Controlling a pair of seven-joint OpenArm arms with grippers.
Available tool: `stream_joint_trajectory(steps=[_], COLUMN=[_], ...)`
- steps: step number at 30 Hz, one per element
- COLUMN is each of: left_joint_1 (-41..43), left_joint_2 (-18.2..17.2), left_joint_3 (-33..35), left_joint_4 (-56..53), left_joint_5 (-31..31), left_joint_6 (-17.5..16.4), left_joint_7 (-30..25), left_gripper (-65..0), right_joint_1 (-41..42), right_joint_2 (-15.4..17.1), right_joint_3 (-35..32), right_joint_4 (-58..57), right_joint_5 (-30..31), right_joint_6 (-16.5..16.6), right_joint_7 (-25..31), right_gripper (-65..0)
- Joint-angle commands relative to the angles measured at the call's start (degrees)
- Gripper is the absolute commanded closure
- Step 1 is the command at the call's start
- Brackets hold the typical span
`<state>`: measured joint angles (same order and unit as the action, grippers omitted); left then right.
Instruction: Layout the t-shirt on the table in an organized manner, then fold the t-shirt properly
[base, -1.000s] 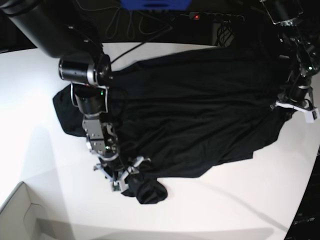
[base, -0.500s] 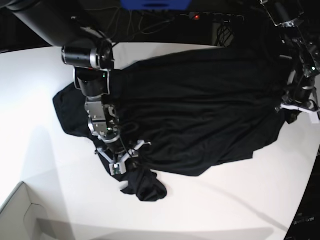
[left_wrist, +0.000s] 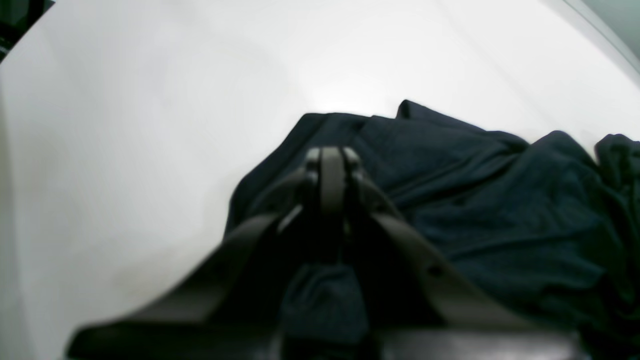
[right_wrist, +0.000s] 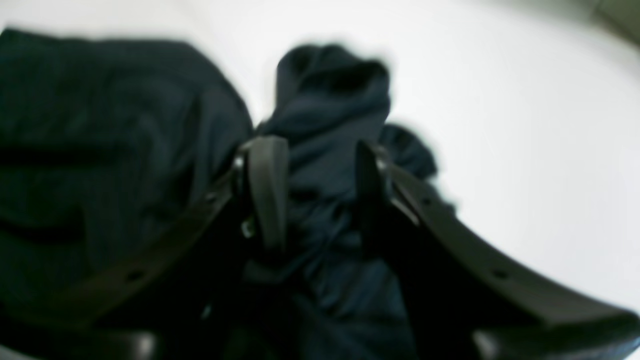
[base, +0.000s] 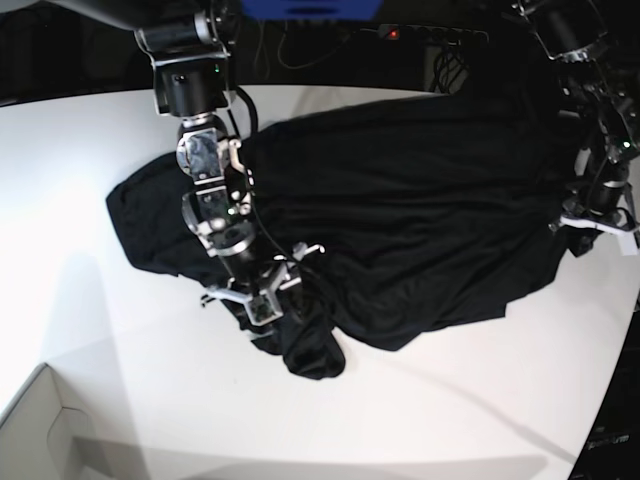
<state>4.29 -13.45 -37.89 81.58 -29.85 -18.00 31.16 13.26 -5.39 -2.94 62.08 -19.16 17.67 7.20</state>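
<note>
A plain black soft cloth t-shirt (base: 420, 210) lies spread out wide on a big smooth white table (base: 80, 170) with a round edge. The shirt is not flat. It has many long wrinkles running across it. One end is bunched up in a dark lump (base: 140, 220) near the side of the table. A sleeve end hangs down toward the front and is rolled into a small, puffy bundle (base: 312, 352). The far part of the shirt reaches the back edge of the table. Up close, the cloth looks dark blue-black and soft (left_wrist: 500, 200), with folds piled on each other (right_wrist: 325, 100). The white table shows bare to the left and in front of it (left_wrist: 150, 100).
</note>
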Motion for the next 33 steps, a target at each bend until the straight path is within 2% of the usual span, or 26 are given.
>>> stream_joint_trajectory(steps=[1,3,6,10,17,24,26,29,30,33], left_joint_1=[-0.7,-1.2,-1.2,-1.1,-1.1,-1.1,-1.1,-1.1,-1.1,-1.3], left_joint_2=[-0.9,-0.9,-0.9,-0.9,-0.9,-0.9,-0.9,-0.8,-0.8,-0.7], left_joint_3=[-0.2,-0.2,-0.2,-0.2,-0.2,-0.3,-0.3,-0.3,-0.3,-0.3], left_joint_4=[0.9,0.9,0.9,0.9,0.9,1.0,1.2,1.7,1.7,2.2], left_joint_5=[-0.9,-0.6,-0.9,-1.1,-1.1,-1.1,-1.1,-1.2,-1.2,-2.1], left_joint_6=[-0.2,-0.2,-0.2,-0.2,-0.2,-0.2,-0.2,-0.2,-0.2,-0.2], left_joint_7=[-1.4,-1.4,-1.4,-1.4,-1.4,-1.4,-1.4,-1.4,-1.4,-1.4], left_gripper=[0.0,0.0,0.0,0.0,0.0,0.0,0.0,0.0,0.0,0.0], right_joint_1=[0.9,1.6,4.9,11.2,19.2,22.2,22.1,22.3,22.0,20.6], right_joint_2=[-0.3,-0.3,-0.3,-1.2,-2.4,-2.3,-2.1,-1.3,-1.2,-1.1], right_joint_3=[0.1,0.1,0.1,0.1,0.1,0.1,0.0,0.1,0.1,0.1], right_joint_4=[1.7,2.2,1.4,-4.7,-18.6,-27.9,-27.8,-27.0,-25.1,-17.3], right_joint_5=[0.7,0.7,0.9,1.0,1.0,0.9,0.9,0.9,0.9,0.9], right_joint_6=[-0.2,-0.2,-0.2,-0.2,-0.2,-0.2,-0.2,-0.2,-0.2,-0.2], right_joint_7=[1.5,-0.1,-6.6,-12.3,-12.3,-12.1,-12.1,-12.0,-12.0,-12.0], right_gripper=[-21.0,-21.0,-21.1,-21.1,-27.9,-27.7,-23.1,-4.3,0.0,-0.1])
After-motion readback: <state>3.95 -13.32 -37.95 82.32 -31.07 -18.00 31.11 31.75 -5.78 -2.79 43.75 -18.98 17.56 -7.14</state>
